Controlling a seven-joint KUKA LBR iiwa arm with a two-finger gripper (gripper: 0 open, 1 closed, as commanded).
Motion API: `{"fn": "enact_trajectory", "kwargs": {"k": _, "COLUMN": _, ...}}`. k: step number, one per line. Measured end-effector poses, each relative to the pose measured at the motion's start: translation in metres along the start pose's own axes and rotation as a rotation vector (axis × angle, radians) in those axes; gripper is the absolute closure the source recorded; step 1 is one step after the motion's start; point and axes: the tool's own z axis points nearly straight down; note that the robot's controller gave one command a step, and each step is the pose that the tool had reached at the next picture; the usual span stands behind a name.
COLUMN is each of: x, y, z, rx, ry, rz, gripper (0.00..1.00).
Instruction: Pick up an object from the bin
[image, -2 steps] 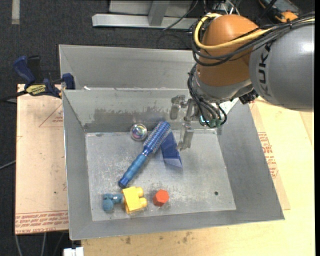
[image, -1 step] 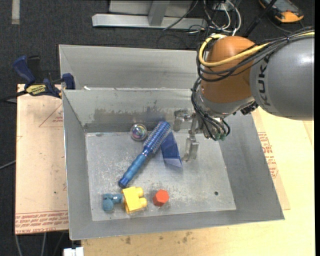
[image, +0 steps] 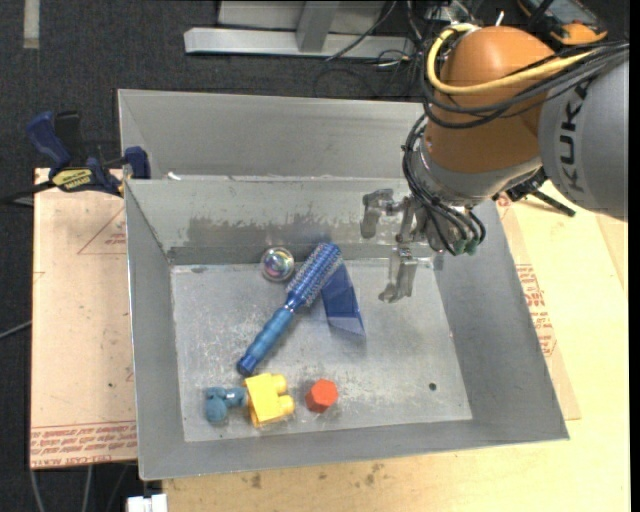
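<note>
The grey bin (image: 150, 300) lies open, its right half mostly bare floor. The arm (image: 500, 90) leans in from the far right, wrist pointing down, with the tool (image: 398, 285) hanging low over bare floor by the far wall; wide or narrow, I cannot tell. Just left of it lie a blue hairbrush (image: 290, 305) and a dark blue wedge (image: 343, 305). A yellow block (image: 268, 398), a silver ball (image: 277, 263) and a red peg (image: 320, 395) sit farther left.

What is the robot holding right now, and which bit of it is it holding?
Nothing. The gripper hangs empty over a bare part of the bin, right of the blue brush, which lies untouched on the floor.
</note>
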Motion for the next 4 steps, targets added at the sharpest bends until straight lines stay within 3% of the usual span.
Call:
{"fn": "enact_trajectory", "kwargs": {"k": 1, "x": -0.025, "y": -0.015, "z": 0.059, "rx": -0.001, "ry": 0.011, "rz": -0.088, "gripper": 0.00}}
{"fn": "enact_trajectory", "kwargs": {"k": 2, "x": -0.028, "y": 0.017, "z": 0.144, "rx": -0.004, "ry": 0.014, "rz": -0.280, "gripper": 0.00}}
{"fn": "enact_trajectory", "kwargs": {"k": 3, "x": -0.029, "y": 0.016, "z": 0.140, "rx": -0.004, "ry": 0.008, "rz": -0.277, "gripper": 1.00}}
{"fn": "enact_trajectory", "kwargs": {"k": 4, "x": -0.029, "y": 0.016, "z": 0.140, "rx": -0.004, "ry": 0.009, "rz": -0.277, "gripper": 1.00}}
